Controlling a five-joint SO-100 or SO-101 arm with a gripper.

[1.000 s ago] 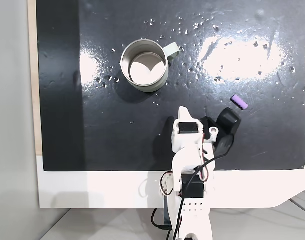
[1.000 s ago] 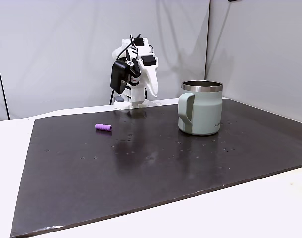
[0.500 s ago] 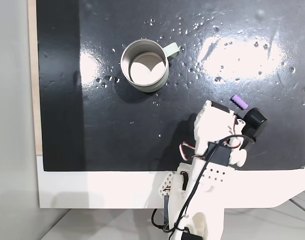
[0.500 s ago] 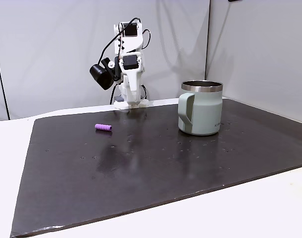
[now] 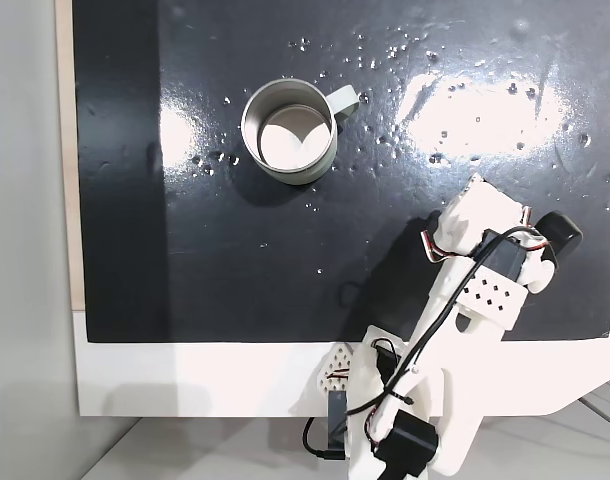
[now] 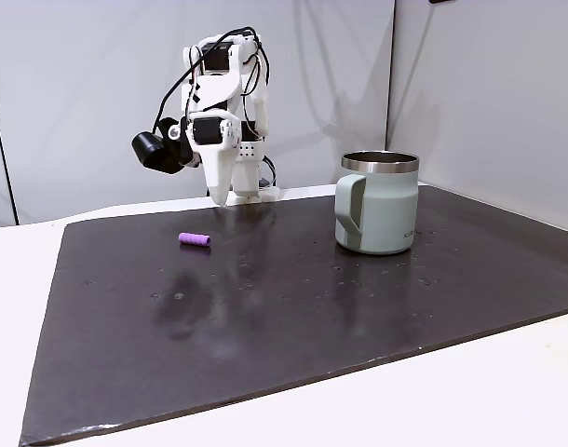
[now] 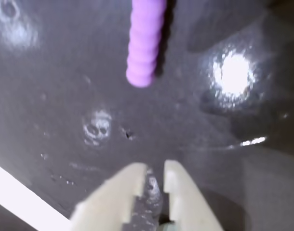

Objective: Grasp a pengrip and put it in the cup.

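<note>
Purple pengrip (image 6: pixel 195 239) lies flat on the black mat (image 6: pixel 293 307), well apart from the cup (image 6: pixel 377 215), to the cup's left in the side fixed view. Nothing touches it. In the wrist view the pengrip (image 7: pixel 145 41) runs up out of the top edge, ribs visible, its near end rounded.

Cup (image 5: pixel 289 131) stands upright on the mat, handle pointing to the right in the top-down fixed view, pale bottom visible inside.

Hand (image 7: pixel 152 180): two pale fingertips at the bottom of the wrist view, almost together with only a thin slit between them, nothing in them. They sit short of the pengrip, with bare mat between.

White arm (image 5: pixel 455 330) reaches from the bottom edge up and to the right in the top-down view, where it covers the spot the pengrip occupies. In the side view the arm (image 6: pixel 219 140) is raised behind the mat, left of the cup, above and beyond the pengrip.

Mat is glossy, with bright glare patches right of the cup in the top-down view. It lies on a white table (image 6: pixel 507 391).
</note>
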